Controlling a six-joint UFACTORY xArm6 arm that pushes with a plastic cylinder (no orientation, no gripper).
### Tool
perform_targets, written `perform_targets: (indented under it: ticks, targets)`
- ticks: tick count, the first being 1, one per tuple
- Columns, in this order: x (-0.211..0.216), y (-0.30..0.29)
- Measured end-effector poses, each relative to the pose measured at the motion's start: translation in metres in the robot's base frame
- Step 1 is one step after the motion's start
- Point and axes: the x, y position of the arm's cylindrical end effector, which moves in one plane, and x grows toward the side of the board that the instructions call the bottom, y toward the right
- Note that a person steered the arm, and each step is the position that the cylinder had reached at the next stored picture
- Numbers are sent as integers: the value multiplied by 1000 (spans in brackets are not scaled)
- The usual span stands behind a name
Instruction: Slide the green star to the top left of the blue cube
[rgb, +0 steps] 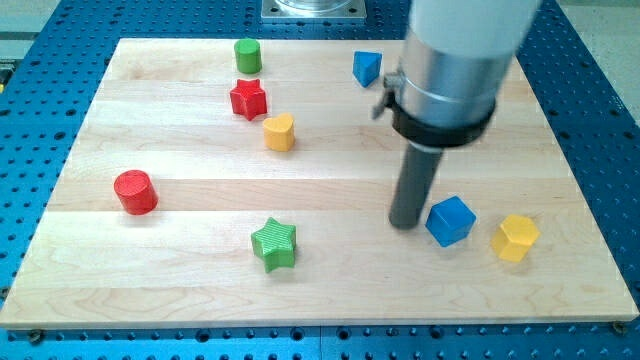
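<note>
My tip (405, 224) resting on the wooden board (180, 200), a bare rod gripping nothing, just left of the blue cube (450, 221), green star (274, 244) well apart toward the view's lower left, untouched

1. The picture is bright, with even light from above.
2. The blocks throw only small, soft shadows on the table (180, 200).
3. The big silver arm (450, 60) looks blurry up close.
4. The blocks look sharp.
</note>
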Motion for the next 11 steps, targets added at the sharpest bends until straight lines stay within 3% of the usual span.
perform_targets:
  ticks: [1, 2, 3, 4, 5, 6, 7, 8, 9, 10, 11]
  targets:
    - [13, 46]
    - [24, 51]
    - [50, -34]
    - [113, -112]
    - [73, -207]
    - [35, -150]
    - [34, -32]
    - [23, -80]
    - [54, -128]
    - [92, -83]
    - [85, 3]
